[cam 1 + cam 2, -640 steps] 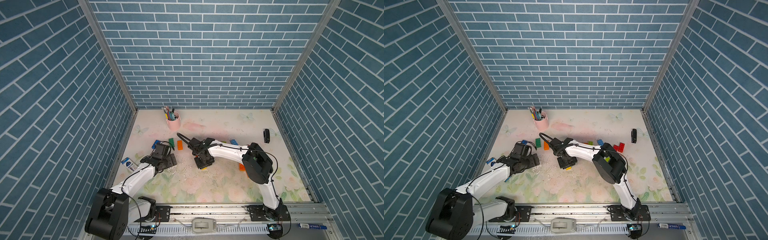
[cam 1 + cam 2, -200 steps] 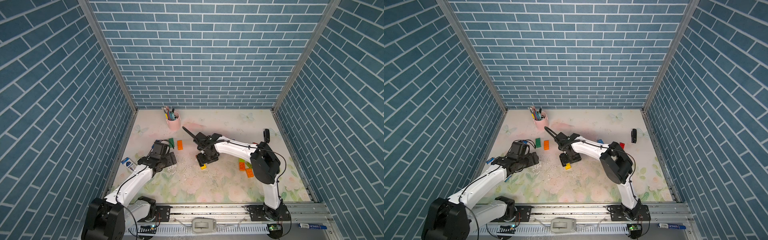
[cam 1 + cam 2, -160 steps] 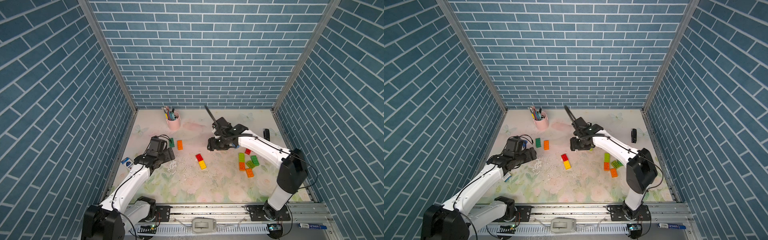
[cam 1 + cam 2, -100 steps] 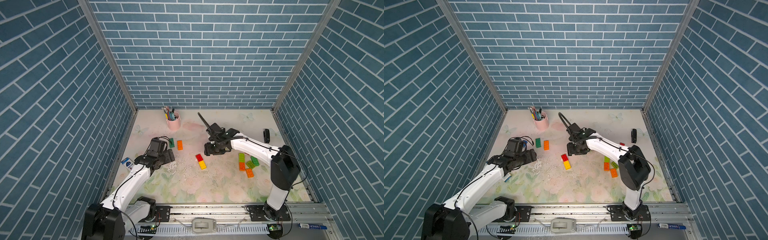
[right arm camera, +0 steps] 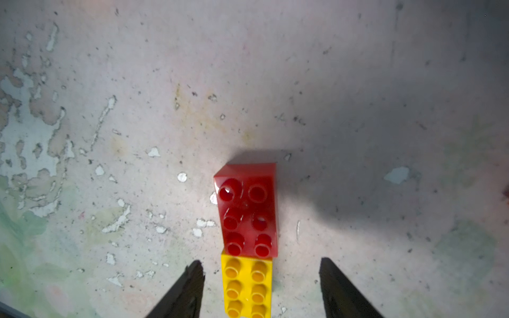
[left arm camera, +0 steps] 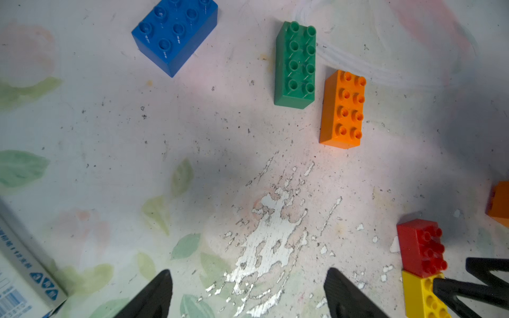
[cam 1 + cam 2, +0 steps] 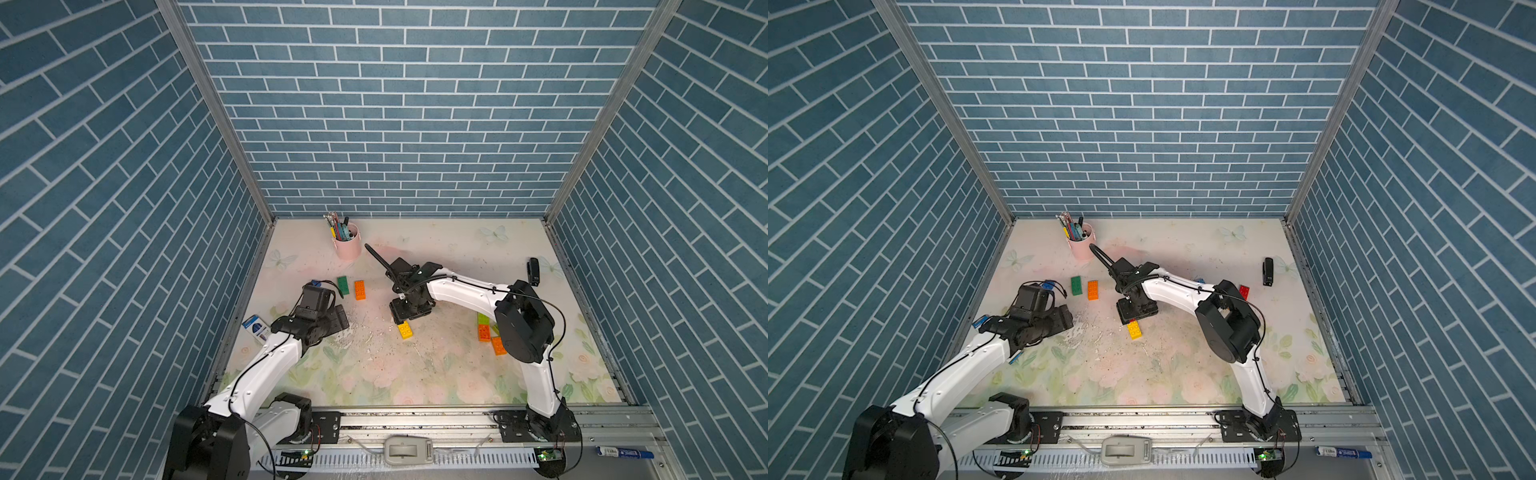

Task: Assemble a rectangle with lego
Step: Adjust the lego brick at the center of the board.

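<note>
Lego pair: a red studded plastic brick (image 5: 248,212) and a yellow studded plastic brick (image 5: 248,286) lie studs up, end to end and touching. They sit near the middle of the table, read as a clock with 12 at the back wall. The red one is at the yellow one's 11 o'clock end, turned slightly out of line.
Nearest tool: the right gripper (image 5: 261,263) hangs low over the pair, released. One black finger stands on each side of the yellow brick, with a gap at both. It mostly hides the red brick in both top views.
Loose lego: a dark green studded brick (image 7: 343,284) and an orange studded brick (image 7: 360,289) lie side by side toward 10 o'clock, with a blue studded brick (image 6: 176,35) beyond them. A cluster of lime and orange bricks (image 7: 483,332) lies toward 4 o'clock. All are well apart from the pair.
Other tool: the left gripper (image 6: 249,275) is at 9 o'clock, released and empty, above flaked table covering (image 6: 264,247).
Bystanders: a pink pen cup (image 7: 347,245) stands at 11 o'clock. A white printed box (image 6: 22,275) lies at the 9 o'clock edge.
Risk, seam: the two bricks seem only butted together, so an uneven squeeze could shove the yellow one and open or twist the joint.
Risk, skew: leaving the red brick's slant uncorrected would probably give a crooked rectangle edge.
Risk, surface: peeling flakes may snag a brick that is slid.
Risk, arms: the two grippers are working near each other and could collide.
</note>
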`<action>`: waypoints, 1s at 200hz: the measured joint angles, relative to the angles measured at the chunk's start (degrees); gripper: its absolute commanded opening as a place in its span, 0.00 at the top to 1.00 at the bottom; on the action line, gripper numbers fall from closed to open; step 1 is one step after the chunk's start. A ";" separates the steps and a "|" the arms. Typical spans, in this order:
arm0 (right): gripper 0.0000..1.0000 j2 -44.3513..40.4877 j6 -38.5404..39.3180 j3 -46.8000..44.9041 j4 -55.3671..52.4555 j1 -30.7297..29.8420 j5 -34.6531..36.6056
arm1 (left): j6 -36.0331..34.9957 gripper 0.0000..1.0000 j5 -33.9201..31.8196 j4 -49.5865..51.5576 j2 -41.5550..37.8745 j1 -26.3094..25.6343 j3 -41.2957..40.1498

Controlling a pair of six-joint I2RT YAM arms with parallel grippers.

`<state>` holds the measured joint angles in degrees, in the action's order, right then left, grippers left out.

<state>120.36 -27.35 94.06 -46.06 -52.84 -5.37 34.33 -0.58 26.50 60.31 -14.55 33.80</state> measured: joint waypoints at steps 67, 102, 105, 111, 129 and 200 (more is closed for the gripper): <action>0.41 4.11 2.14 3.78 -2.43 -0.72 0.04 | 0.00 0.12 0.02 -0.70 0.02 0.00 0.00; 0.46 5.05 2.36 5.29 -3.23 -1.18 0.04 | 0.00 0.12 0.04 -0.85 0.02 0.00 0.00; 0.46 5.16 2.36 5.40 -3.23 -1.18 0.04 | 0.00 0.12 0.04 -0.87 0.02 0.00 0.00; 0.48 5.42 2.36 5.51 -3.26 -1.18 0.04 | 0.00 0.12 0.04 -0.96 0.02 0.00 0.00; 0.50 6.01 2.36 5.53 -3.41 -1.29 0.04 | 0.00 0.12 0.04 -1.16 0.02 0.00 0.00; 0.57 6.40 2.36 5.75 -4.31 -1.29 0.04 | -0.02 0.12 0.04 -1.62 0.02 0.00 -0.11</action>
<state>126.76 -24.99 99.81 -50.37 -54.13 -5.32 34.30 -0.54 24.88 60.34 -14.55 33.69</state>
